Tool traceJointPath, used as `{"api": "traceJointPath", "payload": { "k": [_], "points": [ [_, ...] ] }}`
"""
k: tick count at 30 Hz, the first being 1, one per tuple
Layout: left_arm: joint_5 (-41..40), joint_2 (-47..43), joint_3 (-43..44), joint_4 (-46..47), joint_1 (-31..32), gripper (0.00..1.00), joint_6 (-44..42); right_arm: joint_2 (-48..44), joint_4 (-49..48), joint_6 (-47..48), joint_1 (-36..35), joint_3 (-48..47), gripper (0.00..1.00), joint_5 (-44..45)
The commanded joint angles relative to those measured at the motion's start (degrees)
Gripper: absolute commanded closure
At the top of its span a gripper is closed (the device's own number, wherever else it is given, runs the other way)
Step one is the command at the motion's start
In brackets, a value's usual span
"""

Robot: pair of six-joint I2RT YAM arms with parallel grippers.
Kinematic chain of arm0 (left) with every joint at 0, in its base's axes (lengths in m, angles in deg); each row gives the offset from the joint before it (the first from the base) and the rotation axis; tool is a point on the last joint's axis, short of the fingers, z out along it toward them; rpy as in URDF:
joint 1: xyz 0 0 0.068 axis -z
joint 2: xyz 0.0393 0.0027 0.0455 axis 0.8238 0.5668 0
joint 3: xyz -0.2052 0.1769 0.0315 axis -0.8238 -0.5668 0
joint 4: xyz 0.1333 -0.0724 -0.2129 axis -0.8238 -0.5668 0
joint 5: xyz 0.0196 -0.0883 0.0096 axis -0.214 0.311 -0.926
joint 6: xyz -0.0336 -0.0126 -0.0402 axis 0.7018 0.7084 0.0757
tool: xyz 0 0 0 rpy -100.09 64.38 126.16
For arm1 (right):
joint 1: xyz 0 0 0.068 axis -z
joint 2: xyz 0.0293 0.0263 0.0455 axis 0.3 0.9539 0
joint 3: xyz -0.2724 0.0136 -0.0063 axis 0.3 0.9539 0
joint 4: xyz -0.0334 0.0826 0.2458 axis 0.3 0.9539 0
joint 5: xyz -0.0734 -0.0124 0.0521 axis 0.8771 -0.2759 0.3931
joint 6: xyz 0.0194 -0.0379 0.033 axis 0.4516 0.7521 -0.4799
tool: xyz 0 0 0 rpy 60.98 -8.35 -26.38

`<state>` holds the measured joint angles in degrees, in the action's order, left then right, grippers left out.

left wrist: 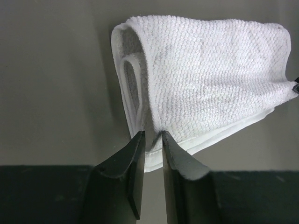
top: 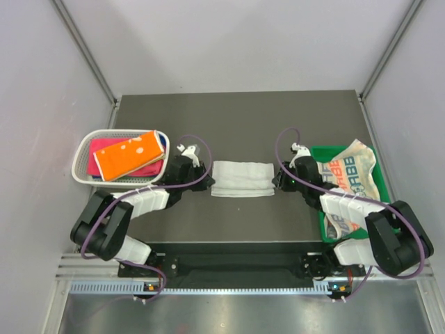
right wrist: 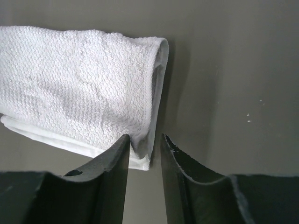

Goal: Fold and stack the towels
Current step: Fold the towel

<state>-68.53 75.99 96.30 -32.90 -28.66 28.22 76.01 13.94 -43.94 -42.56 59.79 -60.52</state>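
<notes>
The white towel [top: 242,179] lies folded into a strip mid-desk [top: 236,118]. The left fingers [left wrist: 133,163] and right fingers [right wrist: 112,168] stand narrowly parted at its two ends, gripping nothing. Folded coloured towels [top: 128,156] are stacked in the basket [top: 83,149]. Letter-print cloth [top: 345,169] sits crumpled in the green tray [top: 381,186], seemingly unfolded; I judge the task over halfway.

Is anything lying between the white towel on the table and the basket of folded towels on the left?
Nothing loose shows between the white towel and the basket. Only the left gripper itself sits in that gap, its fingers at the towel's left end.
</notes>
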Motion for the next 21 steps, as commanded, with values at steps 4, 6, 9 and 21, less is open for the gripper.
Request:
{"api": "traceJointPath", "payload": {
  "k": [4,6,9,21],
  "points": [
    [-2.9,-6.8,3.9,-8.9,0.3,0.71,-1.1,-6.4,3.9,0.1,-0.6,-2.3,0.66,3.2],
    [-5.0,-8.7,5.0,-11.5,0.2,0.72,-1.7,-8.4,5.5,0.0,-0.6,-3.0,0.65,3.9],
    [-6.4,-10.4,8.1,-15.8,0.2,0.72,-1.4,-9.2,8.3,-0.3,-1.5,-5.6,0.65,5.0],
    [-9.4,10.4,24.4,-23.3,5.7,0.79,1.5,4.2,6.3,-2.2,-6.5,-12.6,0.67,8.0]
  ]
}}
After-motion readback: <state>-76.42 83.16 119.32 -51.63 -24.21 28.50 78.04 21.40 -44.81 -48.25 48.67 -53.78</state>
